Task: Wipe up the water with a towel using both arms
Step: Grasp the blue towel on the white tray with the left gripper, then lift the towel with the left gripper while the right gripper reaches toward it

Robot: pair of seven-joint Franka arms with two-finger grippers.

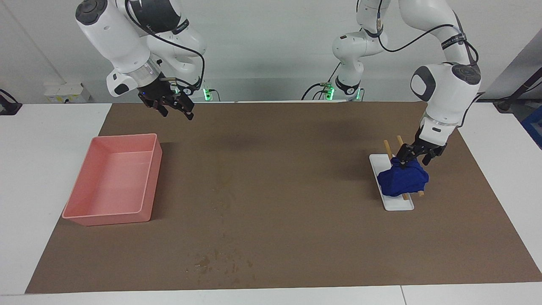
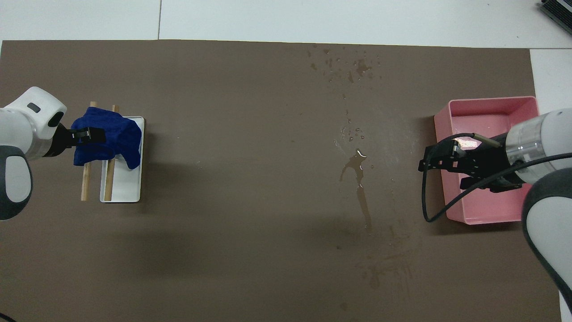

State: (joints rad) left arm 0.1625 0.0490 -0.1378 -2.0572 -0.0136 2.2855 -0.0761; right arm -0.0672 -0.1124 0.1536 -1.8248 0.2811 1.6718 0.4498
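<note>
Towel (image 1: 402, 180): deep-blue, lumpy, draped over two wooden rods (image 1: 387, 149) that are held above a small white tray (image 1: 398, 205) at the left arm's end of the brown mat (image 1: 296, 140).
Left gripper (image 1: 407, 162): down at the towel's top edge, on the side nearer the robots; its fingers are set into the cloth, though a firm pinch cannot be told.
Right gripper (image 1: 171, 106): raised above the mat, close to the pink bin (image 1: 111, 214); its fingers stand spread, holding nothing; this arm waits.
Water (image 2: 357, 172): a shiny streak with scattered drops on the mat, between the towel and the pink bin, closer to the bin.
</note>
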